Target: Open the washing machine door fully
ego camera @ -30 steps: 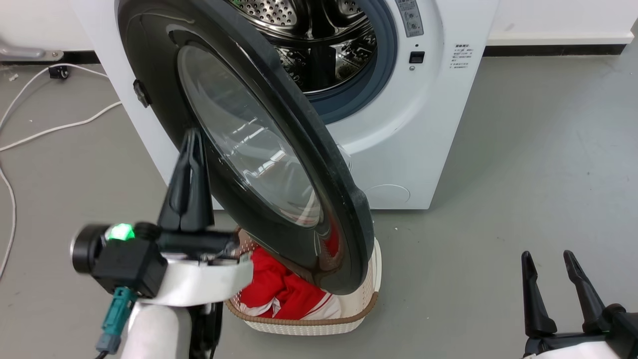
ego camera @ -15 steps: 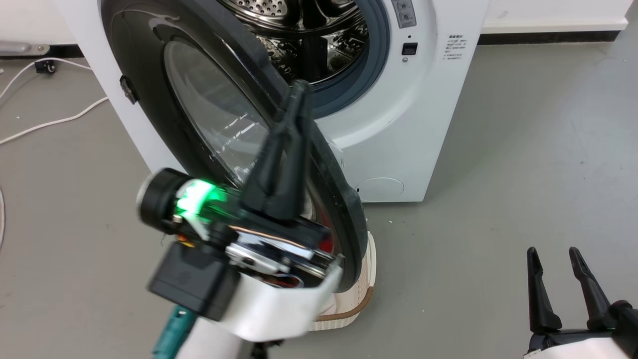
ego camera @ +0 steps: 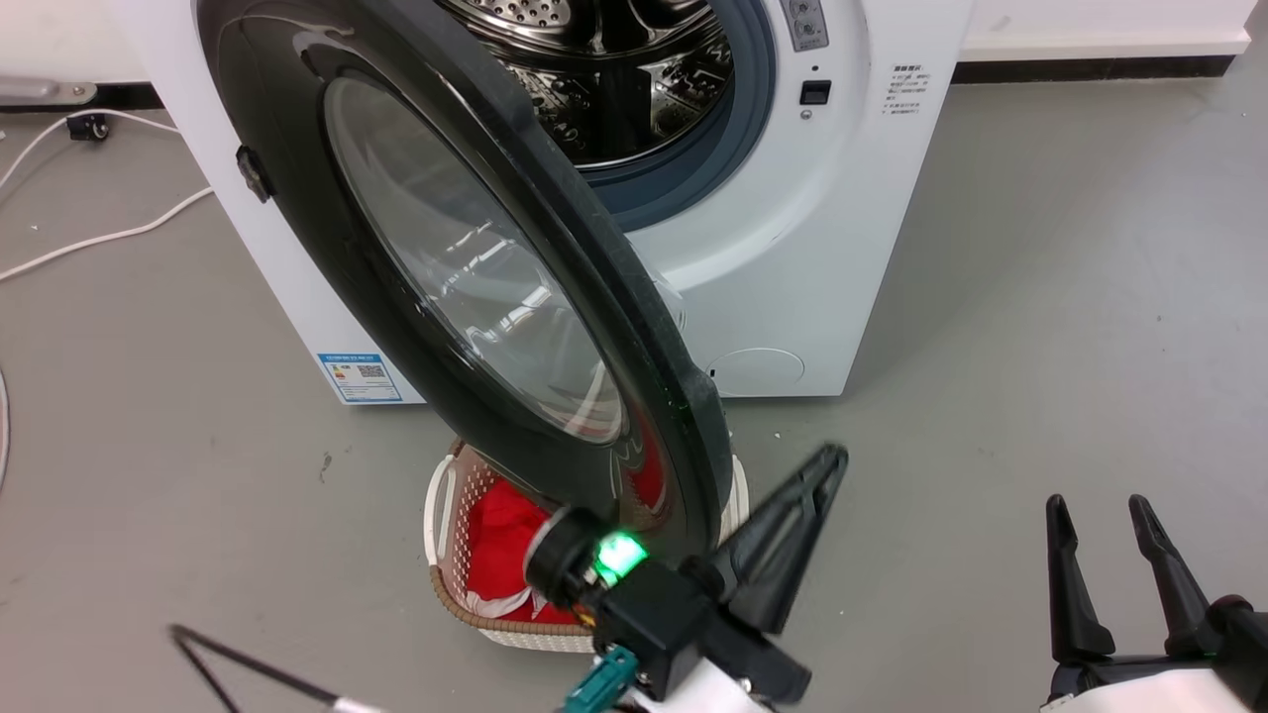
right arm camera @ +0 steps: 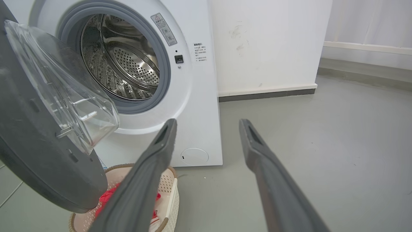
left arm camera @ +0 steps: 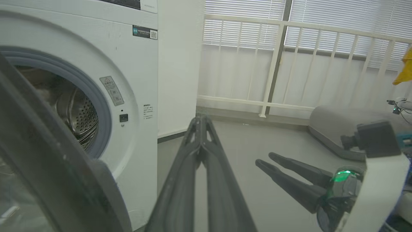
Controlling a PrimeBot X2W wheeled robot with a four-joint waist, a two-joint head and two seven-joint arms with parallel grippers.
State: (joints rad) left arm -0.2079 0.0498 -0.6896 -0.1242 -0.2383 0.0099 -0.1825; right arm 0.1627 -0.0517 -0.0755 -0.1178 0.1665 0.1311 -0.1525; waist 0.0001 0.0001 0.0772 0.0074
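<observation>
Standing open, door (ego camera: 466,277) near left gripper (ego camera: 827,463)

The left gripper (ego camera: 824,463) sits low in the head view, near centre. Its two dark fingers (left arm camera: 180,183) are pressed together along their length and slant up toward the right, with tips meeting and nothing between them. The black wrist housing (ego camera: 659,619) behind them carries a lit green indicator (ego camera: 619,555), with a teal connector (ego camera: 597,685) below it and the pale forearm (ego camera: 708,701) at the bottom edge. The right gripper (ego camera: 1095,510) rests at the lower right, pointing up that view. Its prongs (right arm camera: 148,174) are spread with a clear gap and hold nothing. The white cuff (ego camera: 1129,695) lies beneath it, and the right wrist light (left arm camera: 341,176) is lit green.
</observation>
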